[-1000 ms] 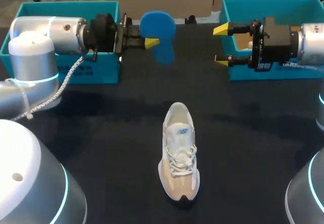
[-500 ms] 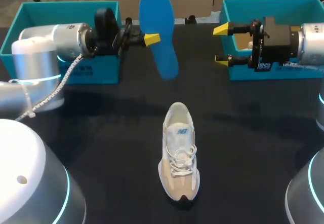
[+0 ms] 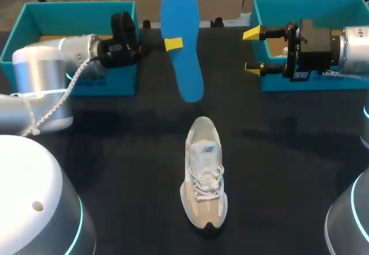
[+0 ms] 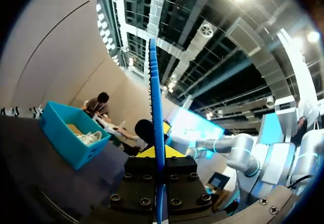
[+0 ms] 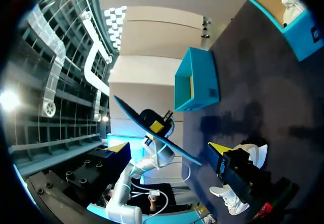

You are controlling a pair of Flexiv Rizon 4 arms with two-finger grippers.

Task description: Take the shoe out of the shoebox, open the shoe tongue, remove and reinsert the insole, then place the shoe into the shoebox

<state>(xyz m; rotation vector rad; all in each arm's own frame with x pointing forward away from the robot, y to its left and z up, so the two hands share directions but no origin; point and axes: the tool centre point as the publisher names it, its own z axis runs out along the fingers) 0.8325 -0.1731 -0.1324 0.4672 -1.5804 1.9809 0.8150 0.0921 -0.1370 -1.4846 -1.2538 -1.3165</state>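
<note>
A blue insole (image 3: 181,41) hangs in the air over the table's far middle, its long face turned to the head camera. My left gripper (image 3: 172,44) is shut on its edge, one yellow tip showing. In the left wrist view the insole (image 4: 155,107) stands edge-on between the fingers. The white shoe (image 3: 204,171) lies on the black table, toe toward me, laces loose. My right gripper (image 3: 252,51) hovers open by the right teal shoebox (image 3: 311,4), empty. From the right wrist the insole (image 5: 152,133) and shoe (image 5: 238,193) lie ahead of that gripper (image 5: 167,147).
A left teal shoebox (image 3: 69,12) stands at the back left behind my left arm. In the left wrist view a teal box (image 4: 71,138) holds another white shoe. Dark tabletop lies open around the shoe.
My left wrist has turned, swinging the insole from a short, end-on shape to its full length, tilted upright. The right arm and the shoe have stayed put.
</note>
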